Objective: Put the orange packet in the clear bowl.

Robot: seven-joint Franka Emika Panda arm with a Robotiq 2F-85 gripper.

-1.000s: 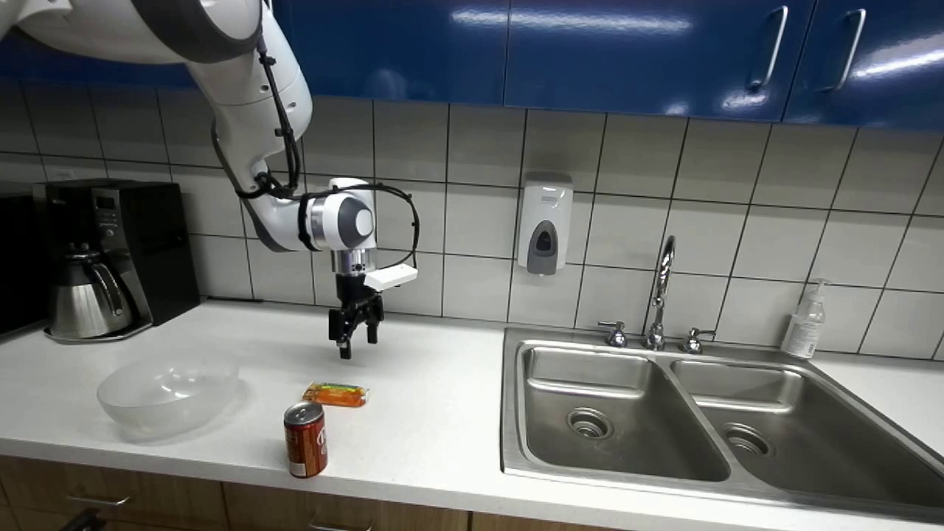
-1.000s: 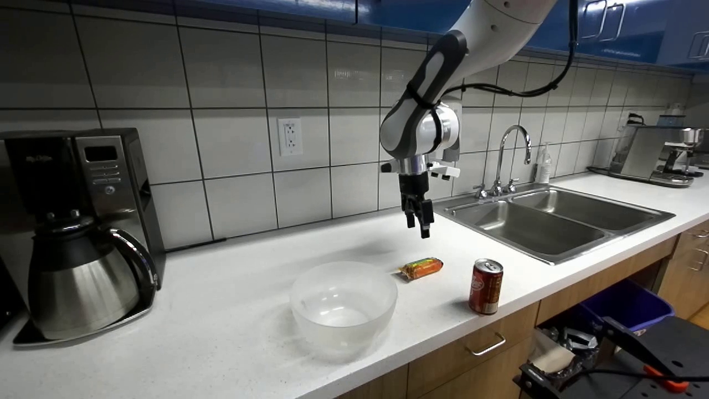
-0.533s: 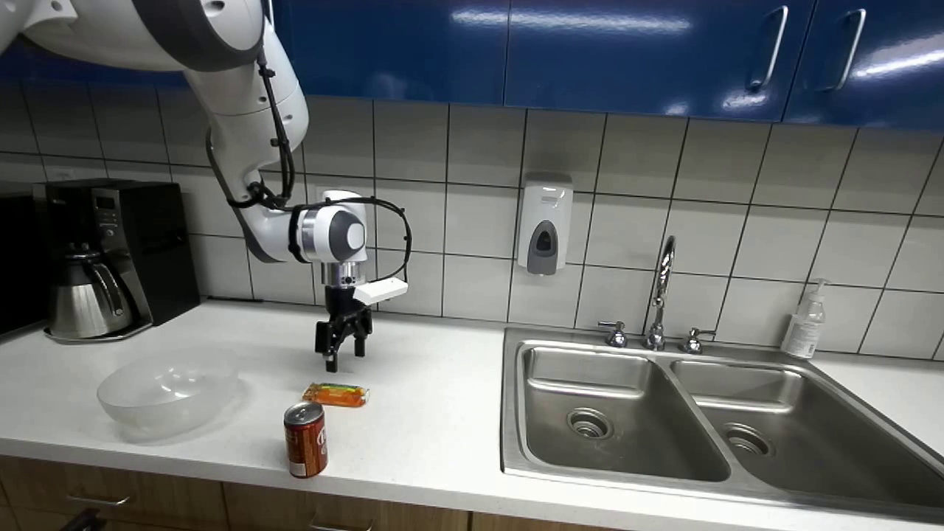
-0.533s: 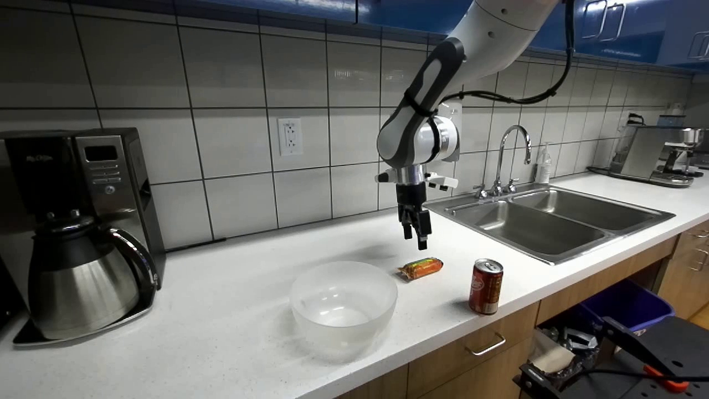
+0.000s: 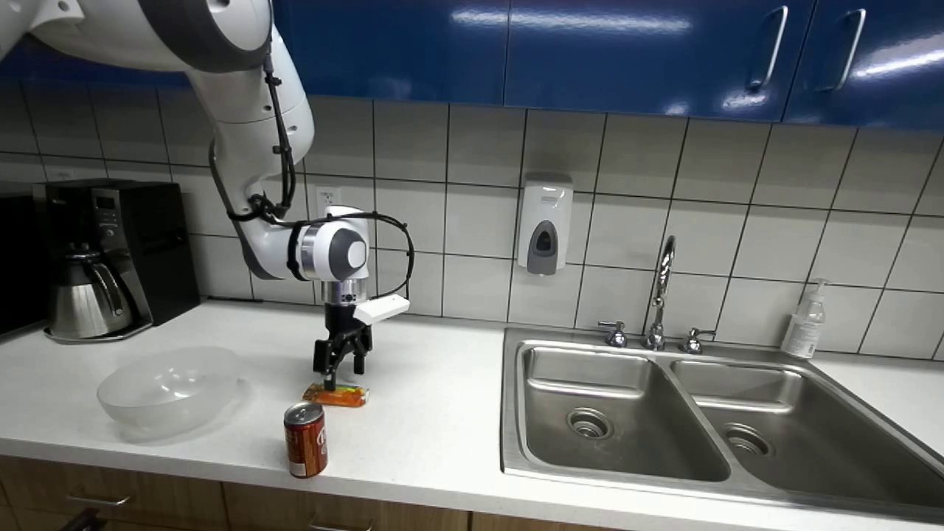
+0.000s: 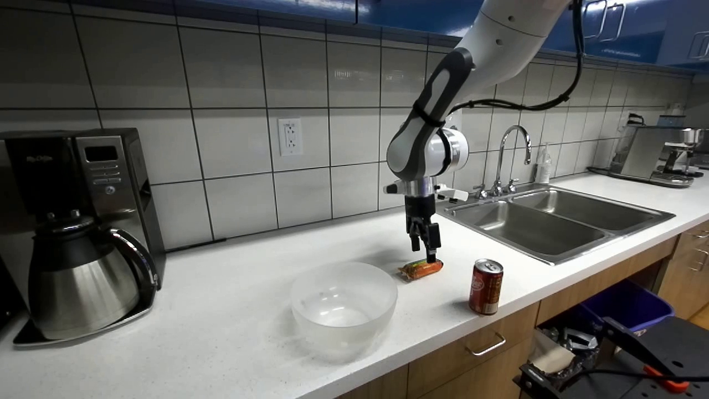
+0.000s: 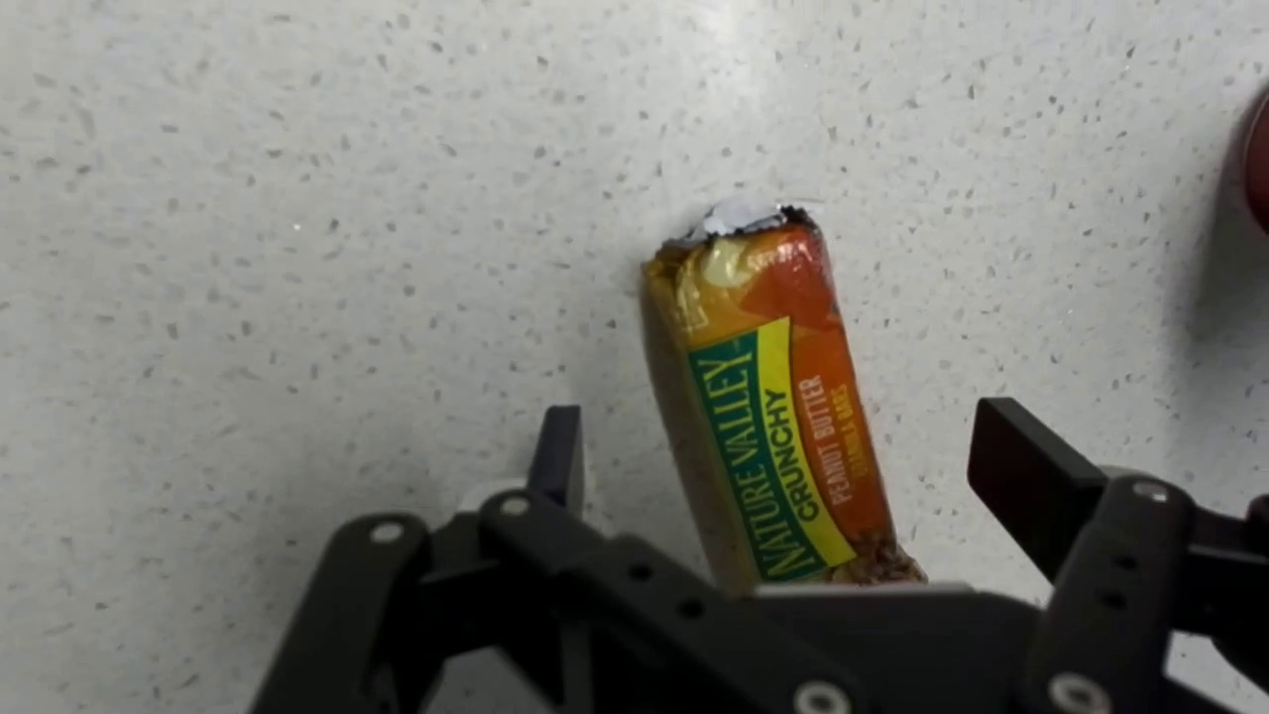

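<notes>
Orange packet (image 7: 778, 416), one: lying on the bench (image 5: 435, 420), between the front and back edges. Gripper (image 5: 344, 377): lowered over it this past second; jaws spread, packet between them, gaps both sides. Grasp looks due; lift and transfer outstanding. Clear bowl (image 6: 343, 335), one: near the front edge, towards the coffee maker (image 5: 155, 251); its wall must be cleared. Red can (image 5: 305, 442), one: upright, just beside the front edge, probably off the route.

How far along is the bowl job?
Done: open gripper lined up, jaws either side of the Nature Valley peanut butter packet in the wrist view. Due: the grasp, seemingly; jaws stand apart. Left: grip, lift and release; the packet lies outside the clear bowl.
</notes>
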